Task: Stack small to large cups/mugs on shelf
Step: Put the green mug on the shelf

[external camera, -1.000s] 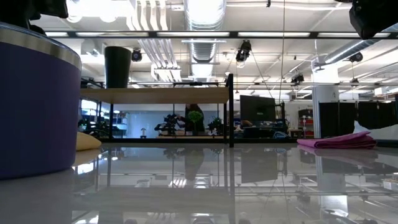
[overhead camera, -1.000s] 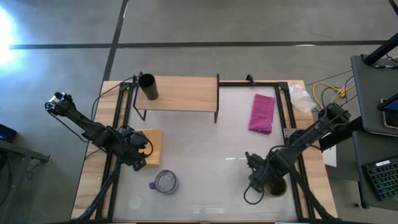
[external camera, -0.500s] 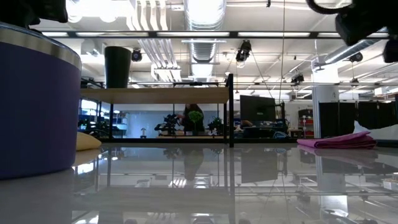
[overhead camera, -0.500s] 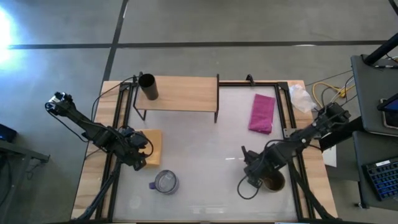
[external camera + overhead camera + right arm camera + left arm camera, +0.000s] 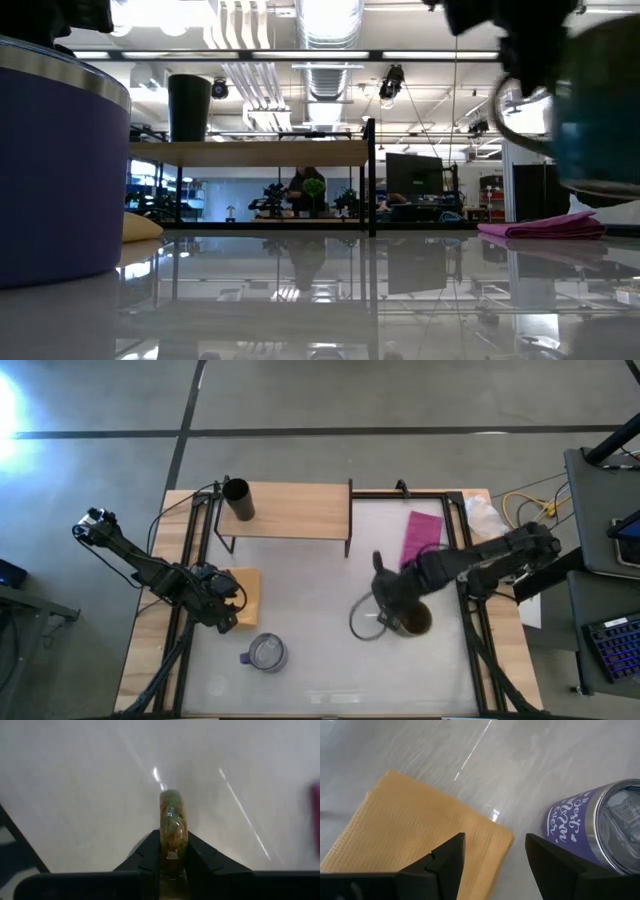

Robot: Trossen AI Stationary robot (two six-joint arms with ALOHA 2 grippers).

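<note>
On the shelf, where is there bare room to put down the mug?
The shelf is bare from beside the black cup at one end to its far end near the magenta cloth. Only the cup's end is crowded. The right end effector holds the mug.

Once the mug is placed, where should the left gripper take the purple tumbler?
Probably around the purple tumbler's body, coming in level from the side. It stands upright on the table with its silvery lid on, and a small handle juts toward the table's left edge. The open left gripper hovers over the yellow cloth, beside the tumbler.
</note>
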